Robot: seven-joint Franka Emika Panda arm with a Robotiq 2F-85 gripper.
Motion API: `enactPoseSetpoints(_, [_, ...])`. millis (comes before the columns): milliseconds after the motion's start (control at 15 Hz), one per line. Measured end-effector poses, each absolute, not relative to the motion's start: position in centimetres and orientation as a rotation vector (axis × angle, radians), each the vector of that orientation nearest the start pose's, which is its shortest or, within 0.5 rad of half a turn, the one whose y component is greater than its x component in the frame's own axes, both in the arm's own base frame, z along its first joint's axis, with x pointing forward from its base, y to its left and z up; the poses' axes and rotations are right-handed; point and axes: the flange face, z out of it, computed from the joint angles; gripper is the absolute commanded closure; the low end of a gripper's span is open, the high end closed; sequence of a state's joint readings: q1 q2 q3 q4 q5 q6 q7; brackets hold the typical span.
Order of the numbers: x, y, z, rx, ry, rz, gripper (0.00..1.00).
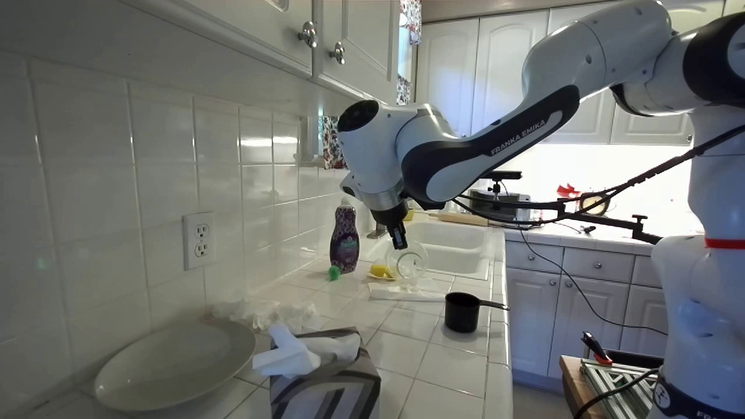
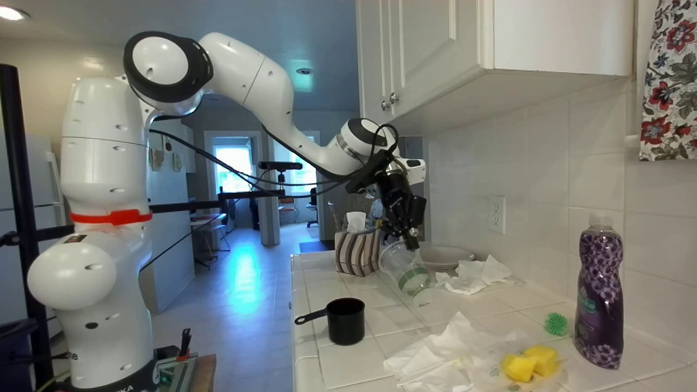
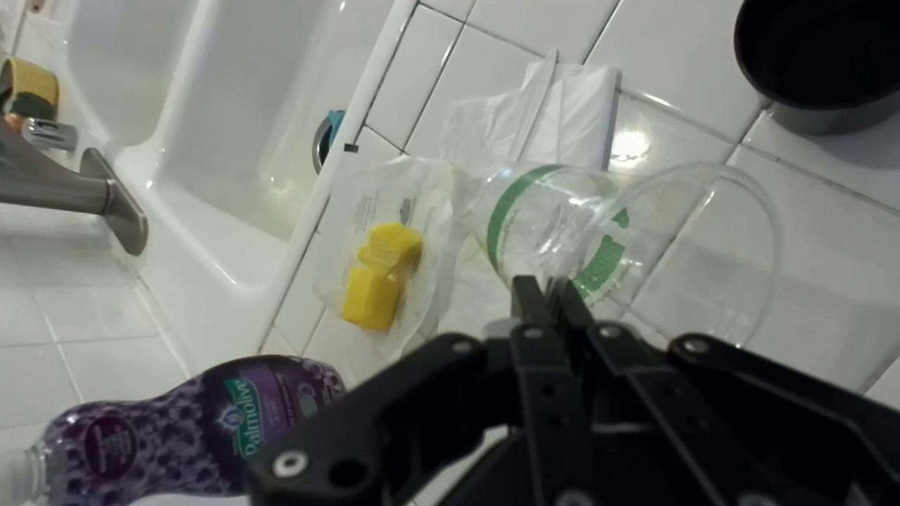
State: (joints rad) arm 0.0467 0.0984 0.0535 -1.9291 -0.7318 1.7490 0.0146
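Wrist view, hand (image 3: 546,287) pinching one clear cup (image 3: 594,221), two yellow chunks (image 3: 376,289)

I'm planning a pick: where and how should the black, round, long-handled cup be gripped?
Probably the slim black handle, pinched from above across its width: it juts sideways toward the edge of the white-tiled counter, while the upright cup body is broad.

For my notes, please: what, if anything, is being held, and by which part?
The gripper holds the clear cup by its side wall, apparently near the rim.
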Motion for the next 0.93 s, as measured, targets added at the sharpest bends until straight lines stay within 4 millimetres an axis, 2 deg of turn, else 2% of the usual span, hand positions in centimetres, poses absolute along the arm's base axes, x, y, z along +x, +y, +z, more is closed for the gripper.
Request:
enactPoseSetpoints(200, [56.3, -0.4, 43.7, 2.389, 0.394, -0.286, 0.94])
enactPoseSetpoints(267, [56.3, -0.4, 43.7, 2.389, 0.394, -0.286, 0.98])
enactPoseSetpoints(400, [56.4, -0.4, 43.7, 2.391, 0.397, -0.279, 0.98])
enactPoseSetpoints(933, [58.5, 0.5, 44.6, 2.584, 0.500, -0.013, 0.98])
